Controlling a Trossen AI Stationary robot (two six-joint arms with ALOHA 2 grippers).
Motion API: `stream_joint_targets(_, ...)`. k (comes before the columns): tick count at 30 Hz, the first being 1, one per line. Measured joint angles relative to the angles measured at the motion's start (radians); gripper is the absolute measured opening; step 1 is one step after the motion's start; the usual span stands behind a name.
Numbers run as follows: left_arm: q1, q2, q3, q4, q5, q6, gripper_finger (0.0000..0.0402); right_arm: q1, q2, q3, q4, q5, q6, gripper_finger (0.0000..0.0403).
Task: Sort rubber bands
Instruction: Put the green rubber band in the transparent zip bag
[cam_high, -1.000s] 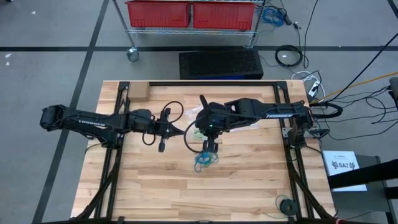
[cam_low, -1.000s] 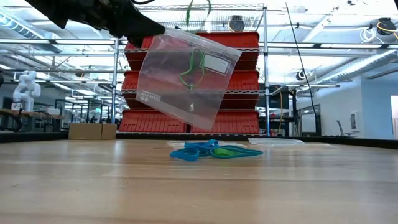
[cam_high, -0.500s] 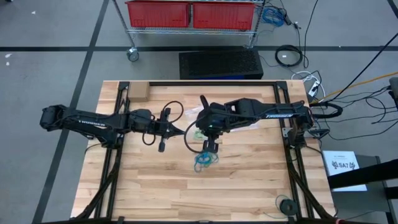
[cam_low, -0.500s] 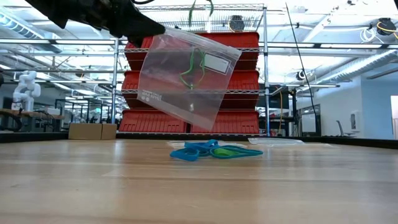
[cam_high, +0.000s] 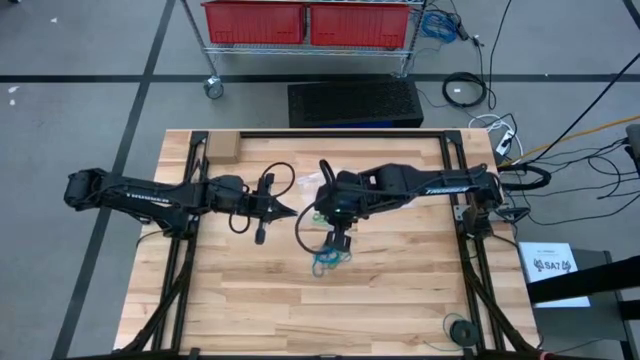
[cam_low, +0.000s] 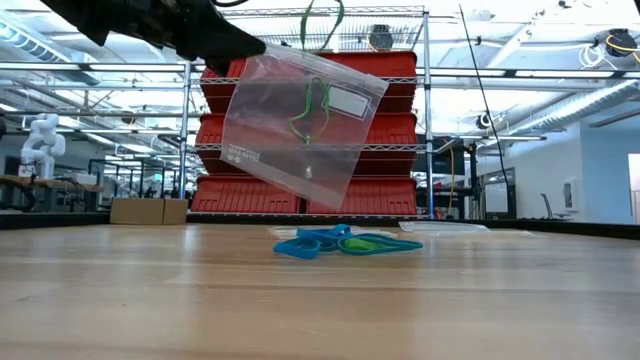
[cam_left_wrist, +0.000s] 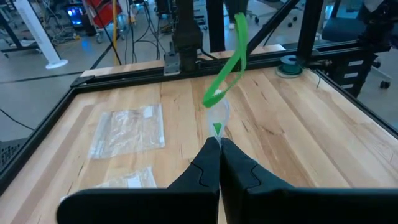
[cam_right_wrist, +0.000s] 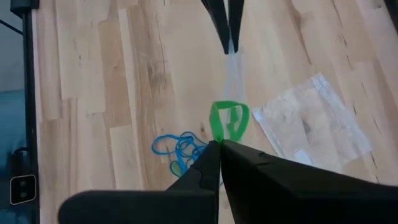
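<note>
1. Two arms meet over table (cam_high: 400, 290) centre, both lifted off the wood.
2. L gripper (cam_high: 290, 212) is pressed together, pinching a corner of a clear zip bag (cam_low: 300, 125); the bag hangs tilted in the air, one green band (cam_low: 310, 110) inside it.
3. R gripper (cam_high: 322, 207) is just beside the L tip, fingers closed on a second green band (cam_left_wrist: 229, 65). Loop hangs stretched above the bag mouth; seen from the L wrist cam it dangles right over the pinched edge.
4. Rest of the rubber bands (cam_high: 330, 257), blue, teal and green, lie in a tangled pile on the wood, near the table's middle, below the R gripper. Low cam shows the pile flat under the hanging bag.
5. Spare clear bags (cam_left_wrist: 127, 129), 2 at least, lie flat on the table near the far edge.
6. Red bins (cam_high: 310, 22) on a wire rack stand past the table.
</note>
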Motion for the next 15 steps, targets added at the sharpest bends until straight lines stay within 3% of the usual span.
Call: stream_joint_targets(15, 0.000, 0.000, 0.000, 0.000, 0.000, -0.003, 0.0000, 0.007, 0.000, 0.000, 0.007, 0.000, 0.030, 0.0000)
